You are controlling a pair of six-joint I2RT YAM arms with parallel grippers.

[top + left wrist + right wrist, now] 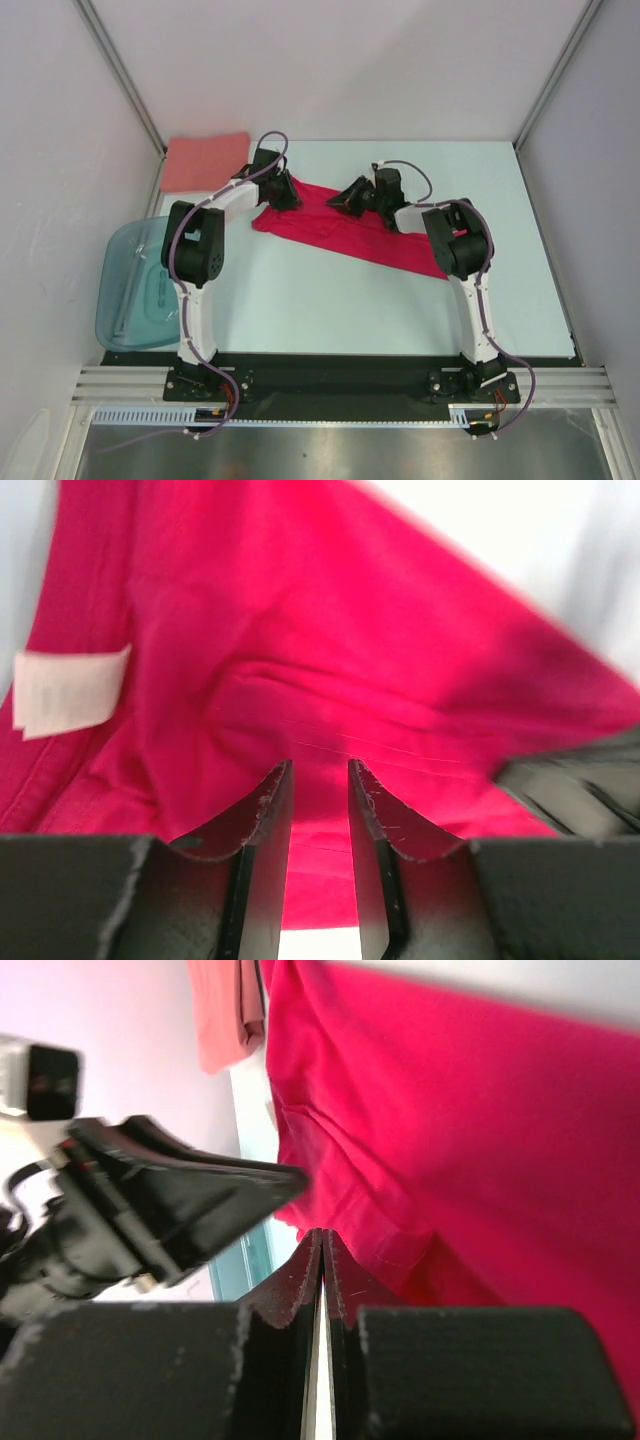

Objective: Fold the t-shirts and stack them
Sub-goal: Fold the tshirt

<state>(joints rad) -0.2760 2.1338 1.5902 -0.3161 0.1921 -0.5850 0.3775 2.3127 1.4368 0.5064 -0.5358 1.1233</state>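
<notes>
Top external: crimson t-shirt [340, 235] lies mid-table [330, 310] as a slanted, rumpled band running from centre-left back toward the right arm, not yet folded. The salmon-pink t-shirt [205, 160] sits folded in the far-left corner, well apart from it. The teal tub [135, 290] is off the left edge and not our concern. Both grippers are over the red shirt: left gripper [285, 192] at its left end, right gripper [348, 196] near the middle. From above we can't read either one's opening. Left wrist fills that in: fingers parted by a narrow gap, nothing clamped, red cloth lying below them and a white neck label [70, 690] off to the left, so we judge this end to be the collar. Right wrist shows its fingers pressed almost together with only a thin sliver of light between them. A hemmed edge sits right at the tips, but we can't tell whether any cloth is nipped there. That view also catches the pink shirt in the background, which left wrist doesn't show. Handling: light, limp knit with no stiffness, so it will sag and drag rather than slide flat. We'd pinch seams or hems at two well-spread points, since the doubled fabric should grip better, and keep tension between the arms so the fold lands clean. Single-layer pinches mid-panel would likely just bunch it.
</notes>
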